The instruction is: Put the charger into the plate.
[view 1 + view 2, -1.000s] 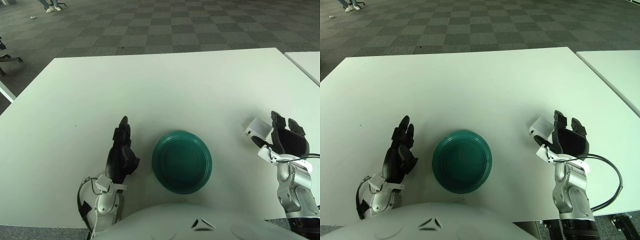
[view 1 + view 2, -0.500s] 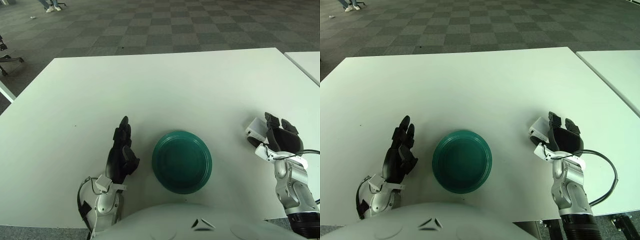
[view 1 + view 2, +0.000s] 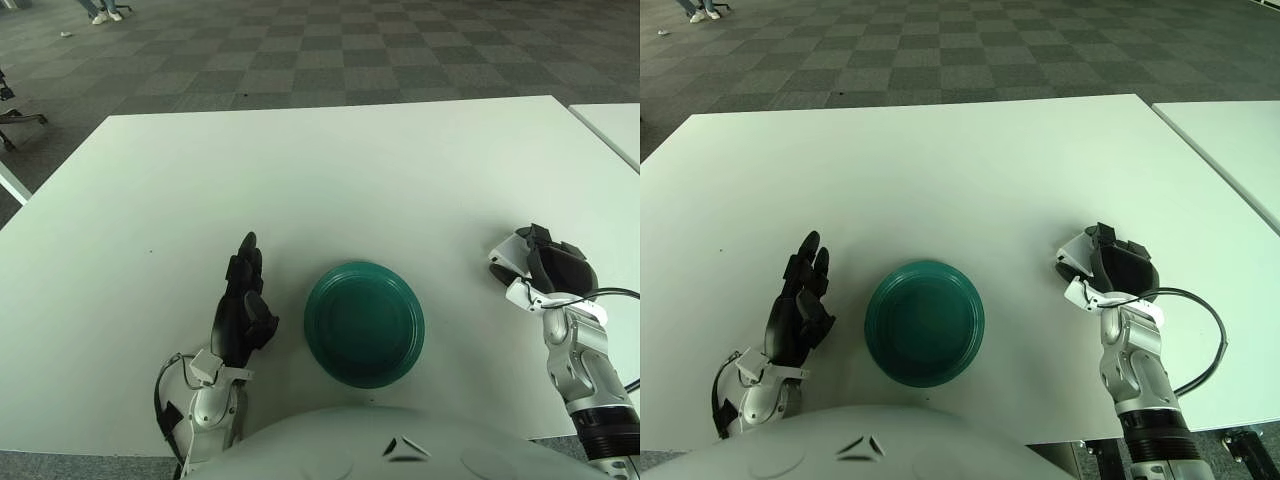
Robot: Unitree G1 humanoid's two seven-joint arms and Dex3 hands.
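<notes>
A dark green plate (image 3: 318, 300) sits on the white table near its front edge, in the middle. A small white charger (image 3: 503, 254) lies on the table to the plate's right. My right hand (image 3: 548, 266) is on the charger, its black fingers curled down over the top, so only the charger's left end shows. It also shows in the right eye view (image 3: 1071, 251). The charger rests on the table. My left hand (image 3: 243, 300) stands parked just left of the plate, fingers straight and holding nothing.
The white table (image 3: 300, 170) stretches far back and to both sides. A second white table (image 3: 615, 125) stands at the right, with a gap between. A black cable (image 3: 1205, 345) loops beside my right forearm. Checkered carpet lies beyond.
My right hand has moved forward and left onto the charger, and its fingers have curled from upright and spread to partly closed over it. The left hand and the plate have not moved.
</notes>
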